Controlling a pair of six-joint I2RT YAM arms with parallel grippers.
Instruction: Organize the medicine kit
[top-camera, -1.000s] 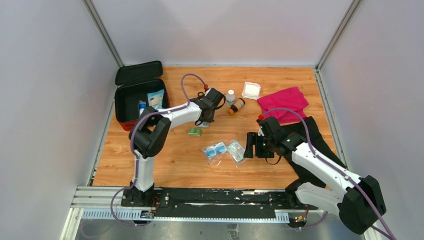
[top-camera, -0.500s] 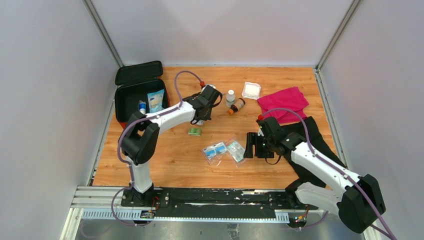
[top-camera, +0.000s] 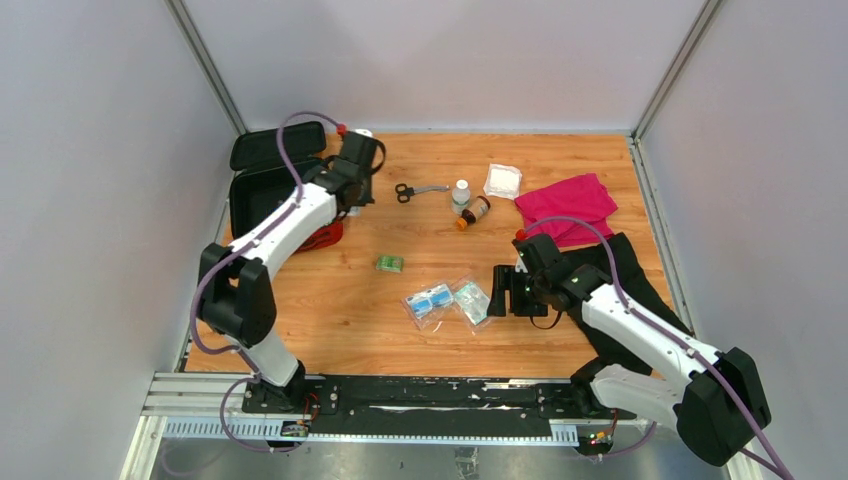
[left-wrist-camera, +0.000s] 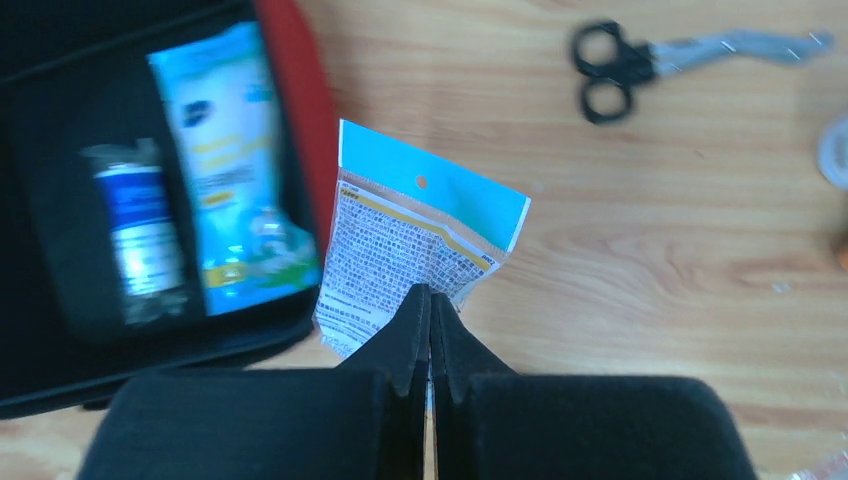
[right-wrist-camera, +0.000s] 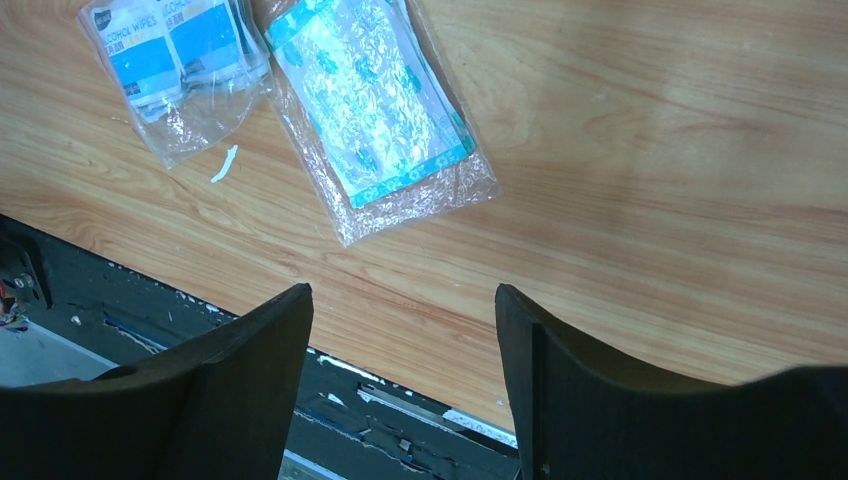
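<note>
The medicine kit (top-camera: 272, 145), a red zip case with black lining, lies open at the back left. Its red rim (left-wrist-camera: 300, 120) shows in the left wrist view, with a blue-and-white pouch (left-wrist-camera: 225, 170) and a small blue-labelled bottle (left-wrist-camera: 135, 230) inside. My left gripper (left-wrist-camera: 430, 292) is shut on a flat packet (left-wrist-camera: 420, 230) with a blue header and printed text, which hangs just right of the kit's rim. From above, that gripper (top-camera: 355, 165) hovers at the kit's right edge. My right gripper (right-wrist-camera: 403, 300) stands open over bare wood near the front edge, holding nothing.
Black scissors (top-camera: 418, 190), two small bottles (top-camera: 461, 192) and a white gauze pad (top-camera: 503, 181) lie at the back. A green item (top-camera: 389, 263), a wipes packet (top-camera: 428, 300) and a teal packet (top-camera: 472, 298) lie mid-table. A magenta cloth (top-camera: 567, 205) and a black cloth (top-camera: 640, 290) sit right.
My left gripper shut on the packet and carried it from mid-table back and left to the kit's edge, uncovering the scissors. The right arm has not moved.
</note>
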